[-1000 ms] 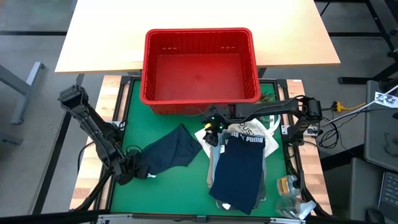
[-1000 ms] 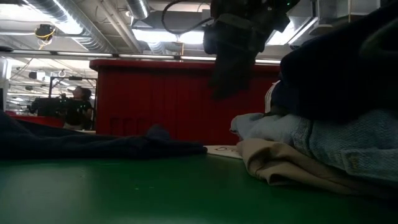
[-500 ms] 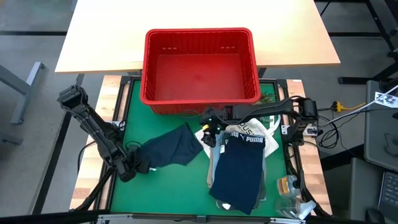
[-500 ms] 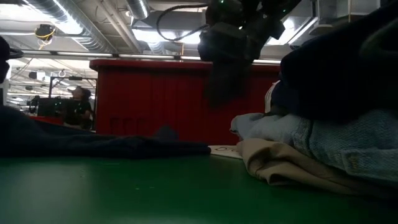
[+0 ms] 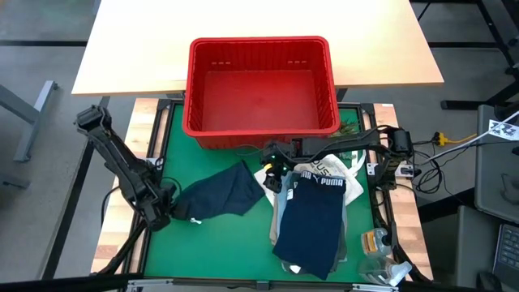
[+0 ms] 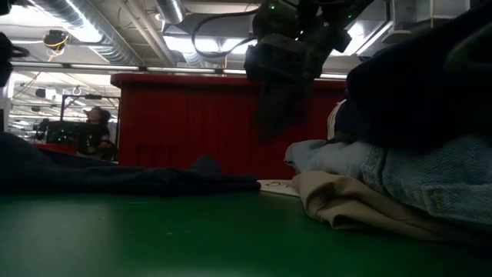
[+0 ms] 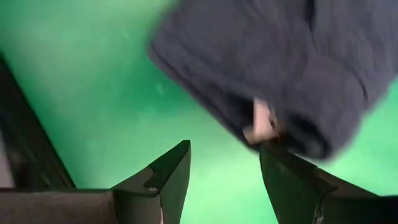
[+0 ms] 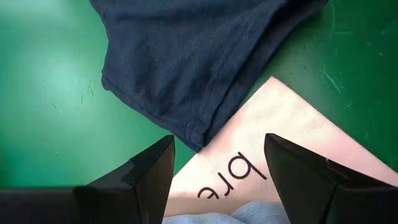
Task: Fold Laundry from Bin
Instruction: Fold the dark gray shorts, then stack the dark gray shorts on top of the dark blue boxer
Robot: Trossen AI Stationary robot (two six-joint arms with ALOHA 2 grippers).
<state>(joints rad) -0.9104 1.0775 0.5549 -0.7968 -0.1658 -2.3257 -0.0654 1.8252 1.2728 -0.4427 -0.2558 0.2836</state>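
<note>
One bin [image 5: 261, 130], red, nothing visible inside, sits at the far edge of the green mat [image 5: 219, 239], overlapping onto the wooden table [image 5: 146, 49] behind.

Garments on the mat: one stack [image 5: 312, 223] at the right side, navy shorts [image 5: 312, 219] on top with white-lettered waistband, light blue denim garment and beige piece [image 6: 354, 208] under them per the low view. One white tote [image 5: 324, 168] pokes out at the stack's far end, partly under it. One separate dark navy garment [image 5: 219, 195] lies spread left of centre, a small white tag [image 7: 264, 121] at its near-left corner.

Two arms. Left gripper [image 5: 166, 212] is low at the mat's left edge, fingers apart, right at that tagged corner; nothing clamped that I can see. Right gripper [image 5: 274, 172] hovers above the gap between navy garment and tote, fingers [image 8: 140, 177] spread wide, empty.
</note>
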